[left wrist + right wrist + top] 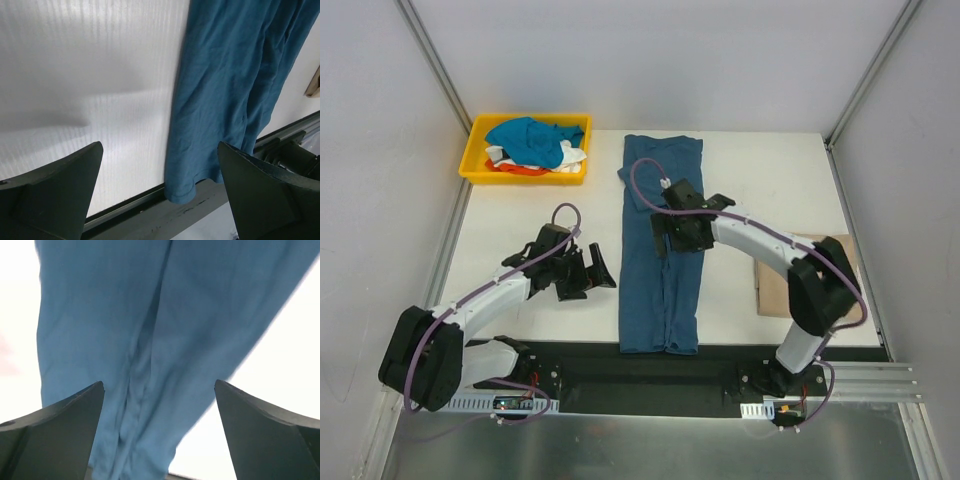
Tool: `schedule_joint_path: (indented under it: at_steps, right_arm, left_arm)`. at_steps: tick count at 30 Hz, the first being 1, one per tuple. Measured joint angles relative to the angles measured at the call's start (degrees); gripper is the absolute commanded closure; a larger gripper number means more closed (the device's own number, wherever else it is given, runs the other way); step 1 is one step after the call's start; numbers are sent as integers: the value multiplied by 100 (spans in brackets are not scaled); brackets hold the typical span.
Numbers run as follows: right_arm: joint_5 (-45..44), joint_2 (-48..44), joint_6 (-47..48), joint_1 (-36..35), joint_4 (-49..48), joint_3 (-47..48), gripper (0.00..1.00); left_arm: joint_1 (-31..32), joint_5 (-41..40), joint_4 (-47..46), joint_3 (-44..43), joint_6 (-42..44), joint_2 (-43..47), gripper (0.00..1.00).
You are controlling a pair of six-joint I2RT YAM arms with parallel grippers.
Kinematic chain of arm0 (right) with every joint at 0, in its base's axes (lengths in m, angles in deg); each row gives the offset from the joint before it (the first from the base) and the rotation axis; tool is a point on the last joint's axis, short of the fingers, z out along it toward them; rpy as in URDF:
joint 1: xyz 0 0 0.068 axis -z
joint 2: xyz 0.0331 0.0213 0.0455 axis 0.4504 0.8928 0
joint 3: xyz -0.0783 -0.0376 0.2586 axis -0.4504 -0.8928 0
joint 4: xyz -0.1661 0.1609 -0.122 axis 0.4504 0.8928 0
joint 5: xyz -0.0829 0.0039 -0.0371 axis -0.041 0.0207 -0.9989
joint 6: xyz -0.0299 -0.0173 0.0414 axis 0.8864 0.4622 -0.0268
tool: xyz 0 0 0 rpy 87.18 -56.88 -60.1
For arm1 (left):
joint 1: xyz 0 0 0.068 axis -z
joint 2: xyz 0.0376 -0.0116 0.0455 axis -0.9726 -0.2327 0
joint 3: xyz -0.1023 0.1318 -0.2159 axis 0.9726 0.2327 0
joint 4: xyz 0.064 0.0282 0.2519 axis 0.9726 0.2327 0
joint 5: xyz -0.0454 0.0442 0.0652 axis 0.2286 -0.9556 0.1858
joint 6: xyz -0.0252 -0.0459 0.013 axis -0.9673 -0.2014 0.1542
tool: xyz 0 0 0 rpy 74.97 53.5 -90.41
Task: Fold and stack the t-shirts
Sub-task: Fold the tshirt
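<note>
Top external: one dark teal t-shirt [660,300], folded into a strip, lies with its long axis near-to-far at mid-table. The right gripper [680,240] hovers over it, farther than the left gripper [598,272], which is just beside its left edge. One tan t-shirt [775,285] lies at right. Three heaped t-shirts [535,145] sit in the yellow tray [480,178].

Left wrist: jaws wide, empty; the strip lies off to the right.

Right wrist: jaws wide, empty; the strip is directly below.

Enclosure, top view.
White bench [780,180] boxed by pale grey walls [660,60]; aluminium struts [428,62] in the corners; black base strip [650,365] at near edge; even, soft light.
</note>
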Motion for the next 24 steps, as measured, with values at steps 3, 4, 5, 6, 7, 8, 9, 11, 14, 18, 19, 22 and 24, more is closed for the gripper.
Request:
schedule_joint_path:
  at_steps: [3,4,5,6,7,8,9,11,14,18,19,22,24]
  right_arm:
    - [76,616,63,192,-181,365,3]
    - [114,682,68,245,-227,350,4]
    - [149,691,68,293,-247,275,3]
    - [153,605,66,326,-319,125,3]
    - [173,452,63,339,-426,-109,3]
    - [188,229,46,337,-435,-396,3]
    - [216,-52,20,334,-439,-706,3]
    - [306,-675,-37,326,-321,-1294,3]
    - [662,-1576,-258,323,-319,-2087,2]
    - [1392,-2745,-748,321,-420,-3368,6]
    - [1561,-2966,-872,317,-415,-3637,11]
    - [1945,-3530,-1211,280,-278,-4127,24]
    - [2107,-3840,-1397,210,-234,-4271,30]
  left_arm:
    - [31,229,-87,-55,11,-225,2]
    - [74,343,-103,-59,13,-302,3]
    - [127,452,-111,-55,13,-352,4]
    - [186,568,-125,-37,7,-380,5]
    - [229,656,-138,-9,0,-385,7]
    - [306,754,-160,46,-26,-369,7]
    - [391,822,-184,125,-61,-337,8]
    - [627,920,-181,291,-129,-234,14]
    - [1040,922,-166,522,-302,-20,22]
    - [1453,890,-170,673,-566,76,26]
    - [1567,848,-175,680,-647,72,27]
    - [1956,761,-232,678,-798,31,32]
    - [2107,741,-271,678,-870,-81,37]
